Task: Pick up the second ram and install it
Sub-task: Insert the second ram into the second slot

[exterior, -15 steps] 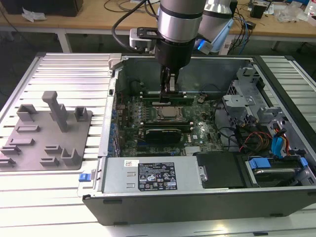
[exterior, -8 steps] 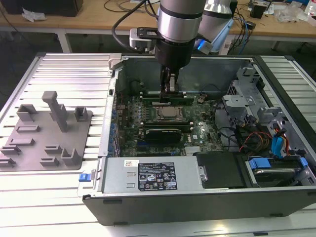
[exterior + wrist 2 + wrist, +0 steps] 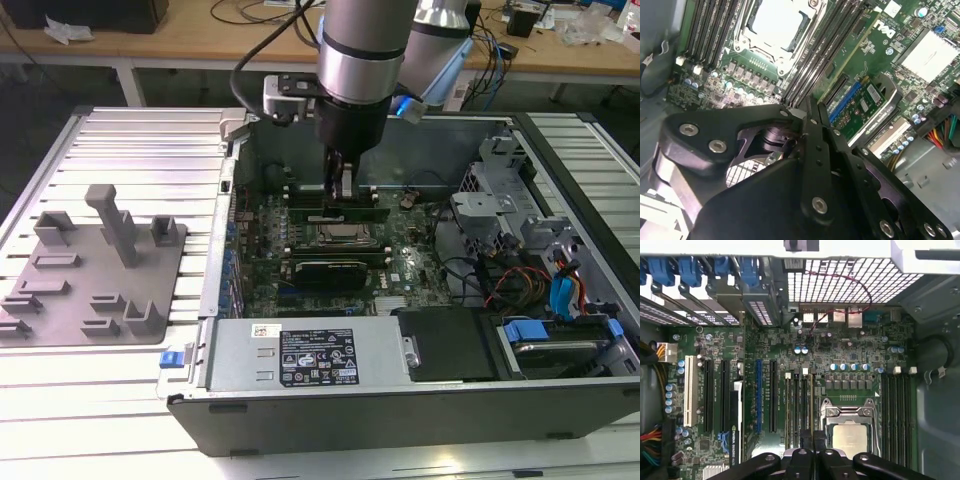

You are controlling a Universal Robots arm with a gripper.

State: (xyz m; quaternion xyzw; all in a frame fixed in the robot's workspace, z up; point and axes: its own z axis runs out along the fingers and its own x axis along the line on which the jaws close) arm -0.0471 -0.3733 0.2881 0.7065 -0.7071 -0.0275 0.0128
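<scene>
Materials and finishes.
Silver metal arm sleeve (image 3: 360, 50), brushed satin; black bolted gripper (image 3: 813, 440), matt; grey plastic fixture plate (image 3: 75, 280), matt; ribbed white metal table (image 3: 140, 150), semi-gloss; green circuit board (image 3: 840, 350), glossy.

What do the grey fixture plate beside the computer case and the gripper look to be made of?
The grey fixture plate looks like matte plastic, perhaps printed: uniform dull grey, blocky uprights, no glints. The gripper looks like black-finished metal, likely anodised: crisp machined edges, a soft sheen, bright screw heads.
</scene>
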